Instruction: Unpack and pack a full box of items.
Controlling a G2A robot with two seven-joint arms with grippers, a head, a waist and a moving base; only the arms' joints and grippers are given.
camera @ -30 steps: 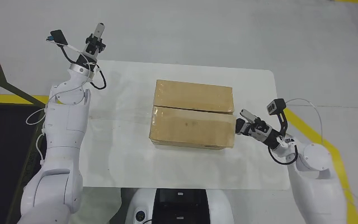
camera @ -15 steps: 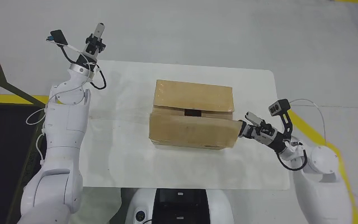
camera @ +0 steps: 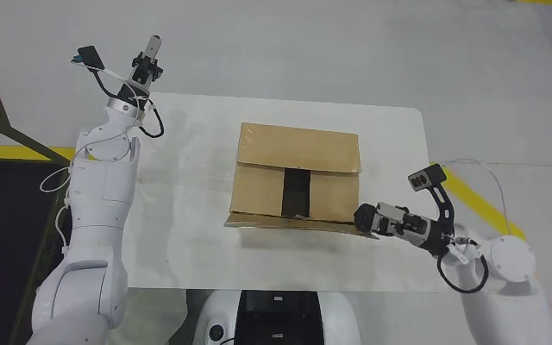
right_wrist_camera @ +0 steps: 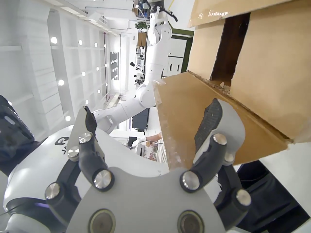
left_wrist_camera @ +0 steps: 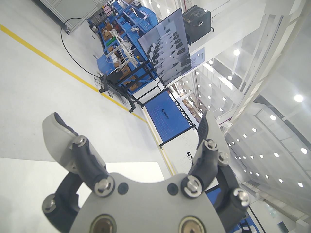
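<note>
Brown box [camera: 297, 151], white table [camera: 190, 224], grey-and-black pincers.

The box is plain tan-brown cardboard without print, paler and rougher along its torn edges, and the gap [camera: 296, 191] between its inner flaps is black. The table is plain white. The floor [camera: 345, 52] is pale grey, with a yellow stripe [camera: 26, 153] beyond the table's left edge. The left pincer [left_wrist_camera: 128, 116] and the right pincer [right_wrist_camera: 149, 107] each have silver-grey metal plates, black links, shiny silver screws and black ribbed pads [right_wrist_camera: 206, 120]. In the room behind stand blue shelves [left_wrist_camera: 116, 49], a blue panel [left_wrist_camera: 167, 120] with a fine dotted pattern, and a black-and-white screen [left_wrist_camera: 167, 52].
</note>
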